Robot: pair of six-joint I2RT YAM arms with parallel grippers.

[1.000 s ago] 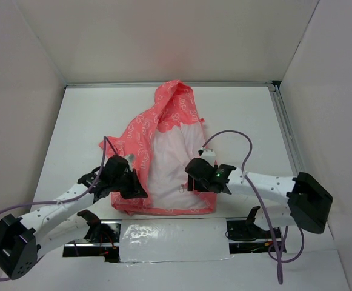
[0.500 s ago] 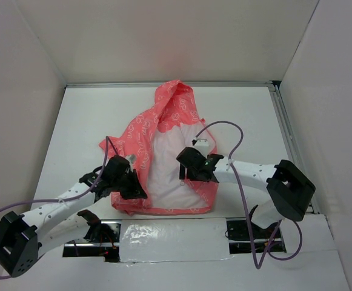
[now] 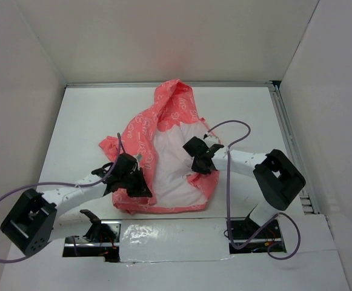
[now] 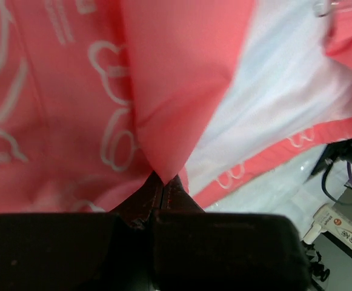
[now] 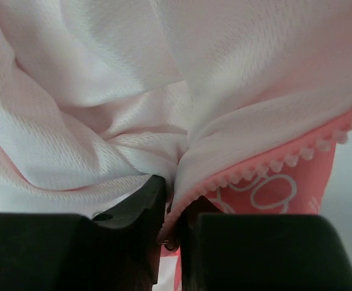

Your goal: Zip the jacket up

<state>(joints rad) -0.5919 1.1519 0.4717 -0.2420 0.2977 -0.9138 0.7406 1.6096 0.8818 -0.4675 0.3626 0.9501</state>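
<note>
The coral-pink jacket (image 3: 140, 134) with white print lies open on the table, its whitish lining (image 3: 169, 163) facing up and the hood toward the back. My left gripper (image 3: 137, 180) is shut on the jacket's left front panel (image 4: 182, 91) near the hem, and a fold of pink cloth rises from its fingertips (image 4: 177, 187). My right gripper (image 3: 201, 165) is shut on the jacket's right front edge, where the toothed zipper edge (image 5: 266, 170) and lining (image 5: 91, 121) bunch between its fingers (image 5: 145, 197). The zipper slider is not visible.
White walls enclose the table on three sides. A metal rail (image 3: 288, 136) runs along the right edge. A shiny plastic strip (image 3: 169, 233) and the two arm bases lie at the near edge. Purple cables loop beside each arm.
My right gripper has moved toward the back along the jacket's right front edge and closed on it. My left arm has shifted slightly right, still holding the left panel.
</note>
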